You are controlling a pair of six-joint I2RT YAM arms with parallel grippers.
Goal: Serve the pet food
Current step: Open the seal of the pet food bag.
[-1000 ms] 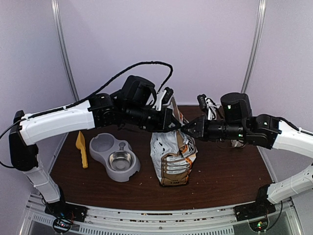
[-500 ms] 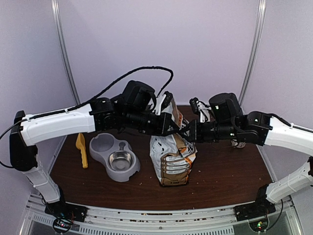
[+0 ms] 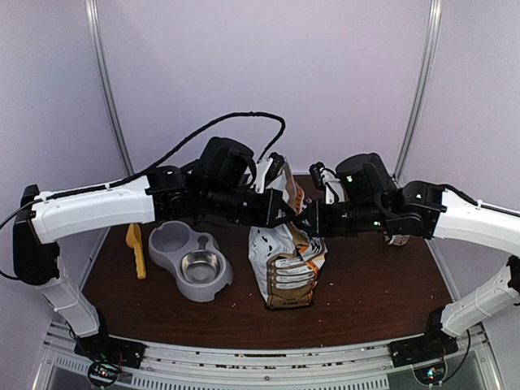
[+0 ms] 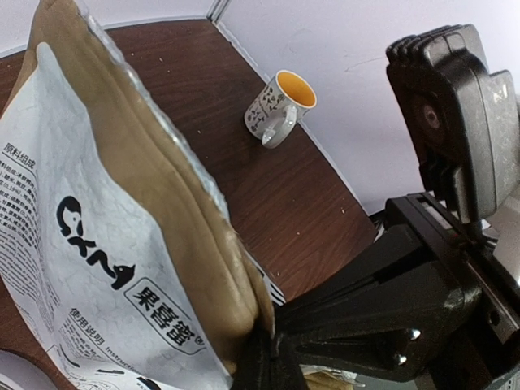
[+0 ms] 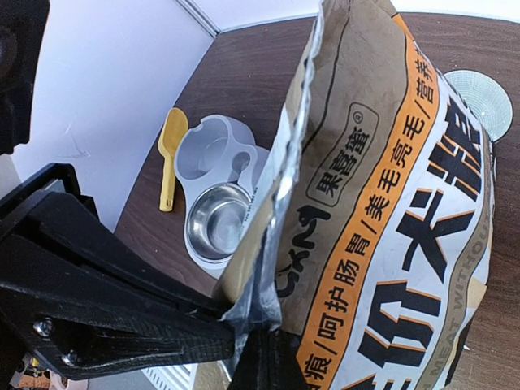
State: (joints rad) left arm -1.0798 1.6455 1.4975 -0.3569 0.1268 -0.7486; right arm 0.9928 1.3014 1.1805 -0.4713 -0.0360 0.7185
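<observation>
Printed bag (image 3: 288,268): upright on counter (image 3: 366,288); left end effector (image 3: 281,214) and right end effector (image 3: 303,221) each clamped on its top edge.

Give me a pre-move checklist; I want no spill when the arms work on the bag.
1. Left hand shut on the bag top: ok.
2. Right hand shut on the opposite top edge: ok.
3. Bag upright on the table: ok.
4. Steel bowl empty, left of the bag: ok.
5. Scoop apart from both arms: ok.
6. Bag mouth open, kibble reachable: cannot tell.
</observation>
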